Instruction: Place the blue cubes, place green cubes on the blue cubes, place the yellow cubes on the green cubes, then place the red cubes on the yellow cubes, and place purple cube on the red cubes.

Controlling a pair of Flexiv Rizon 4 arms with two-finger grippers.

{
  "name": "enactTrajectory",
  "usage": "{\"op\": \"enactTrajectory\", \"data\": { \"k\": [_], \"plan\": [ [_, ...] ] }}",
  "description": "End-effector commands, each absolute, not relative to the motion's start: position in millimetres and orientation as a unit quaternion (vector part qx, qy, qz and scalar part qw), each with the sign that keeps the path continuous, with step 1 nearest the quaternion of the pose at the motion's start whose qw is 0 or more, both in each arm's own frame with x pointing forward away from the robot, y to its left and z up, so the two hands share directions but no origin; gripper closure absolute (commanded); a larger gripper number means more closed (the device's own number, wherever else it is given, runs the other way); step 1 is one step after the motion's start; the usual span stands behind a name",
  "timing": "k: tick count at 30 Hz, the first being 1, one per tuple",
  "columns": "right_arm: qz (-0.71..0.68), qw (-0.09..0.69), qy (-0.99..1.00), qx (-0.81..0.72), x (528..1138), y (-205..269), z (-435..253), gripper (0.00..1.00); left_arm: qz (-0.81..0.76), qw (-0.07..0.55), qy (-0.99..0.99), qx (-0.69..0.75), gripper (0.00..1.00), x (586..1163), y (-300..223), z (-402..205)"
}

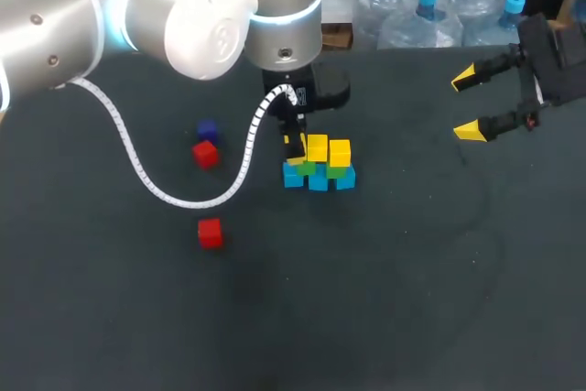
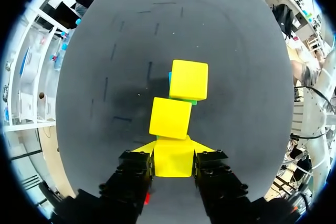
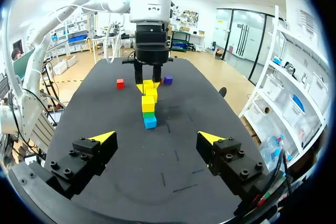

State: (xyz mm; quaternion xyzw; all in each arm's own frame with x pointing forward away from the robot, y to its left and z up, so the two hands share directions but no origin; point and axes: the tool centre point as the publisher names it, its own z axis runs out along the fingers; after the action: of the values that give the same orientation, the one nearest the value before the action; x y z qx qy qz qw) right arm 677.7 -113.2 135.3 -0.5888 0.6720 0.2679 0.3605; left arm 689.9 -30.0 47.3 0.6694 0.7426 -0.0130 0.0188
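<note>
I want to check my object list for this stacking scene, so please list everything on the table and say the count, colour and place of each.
blue cubes: three, blue, in a row on the table, at the bottom of the stack.
green cubes: at least two visible, green, on the blue cubes.
yellow cubes: two, yellow, on the green cubes.
third yellow cube: one, yellow, at the stack's end, between the left gripper's fingers.
red cubes: two, red, loose on the table, apart from the stack.
purple cube: one, purple, just behind one red cube.
table: one, dark.
left gripper: shut on the third yellow cube.
right gripper: open, off to the stack's side.
</note>
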Motion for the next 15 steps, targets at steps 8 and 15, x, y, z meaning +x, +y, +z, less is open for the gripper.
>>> {"op": "enactTrajectory", "data": {
  "k": [8,15],
  "plan": [
    [0.268,0.361,0.671,-0.589,678.4,-112.8,134.6,0.0,-0.015,0.016,0.74,0.672,1.0,691.4,-30.9,45.7],
    [0.268,0.361,0.671,-0.589,678.4,-112.8,134.6,0.0,-0.016,0.014,0.737,0.675,1.0,691.8,-33.3,44.1]
  ]
}}
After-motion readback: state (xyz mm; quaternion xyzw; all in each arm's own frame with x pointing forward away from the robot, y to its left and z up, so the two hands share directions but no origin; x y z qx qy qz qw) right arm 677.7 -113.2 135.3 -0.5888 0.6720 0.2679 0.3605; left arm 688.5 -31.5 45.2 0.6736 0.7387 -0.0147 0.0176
